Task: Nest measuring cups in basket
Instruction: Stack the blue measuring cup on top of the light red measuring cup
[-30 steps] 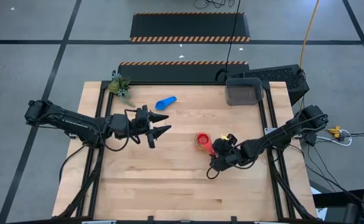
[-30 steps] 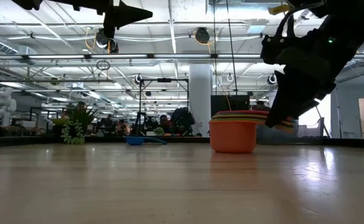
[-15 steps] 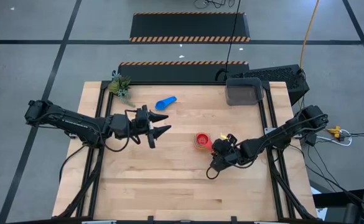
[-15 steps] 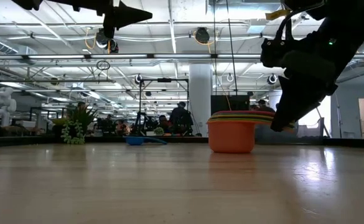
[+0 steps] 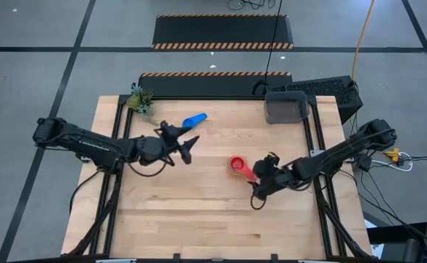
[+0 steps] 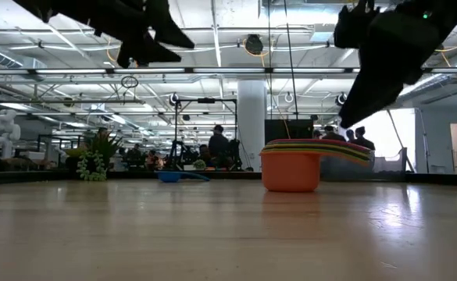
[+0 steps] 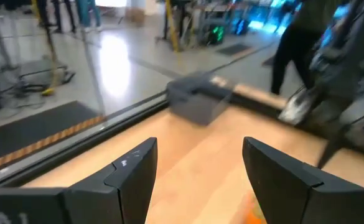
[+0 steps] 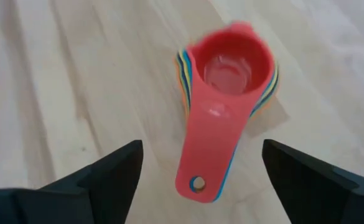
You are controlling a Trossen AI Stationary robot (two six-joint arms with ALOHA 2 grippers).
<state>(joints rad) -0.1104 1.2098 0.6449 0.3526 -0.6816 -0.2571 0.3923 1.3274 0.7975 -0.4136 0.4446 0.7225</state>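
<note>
Several measuring cups (image 5: 236,164) stand nested on the table right of centre, a red one (image 8: 234,62) on top and an orange one (image 6: 290,172) outermost, their handles fanned toward my right gripper. A lone blue cup (image 5: 194,119) lies on its side near the far edge. The dark grey basket (image 5: 286,108) stands at the far right corner. My right gripper (image 8: 201,149) hangs open above and behind the red handle (image 8: 206,143), touching nothing. My left gripper (image 5: 191,146) hovers open above the table left of the stack, between it and the blue cup.
A small green plant (image 5: 141,100) stands at the far left corner. A black keyboard (image 5: 322,88) lies behind the basket, off the table. People stand in the room beyond the table (image 6: 216,148). Bare wood (image 5: 198,212) fills the near half.
My right gripper has risen off the stack's handles; the stack stays on the table. My left gripper has sunk a little and turned toward the far edge, now pointing more at the blue cup.
</note>
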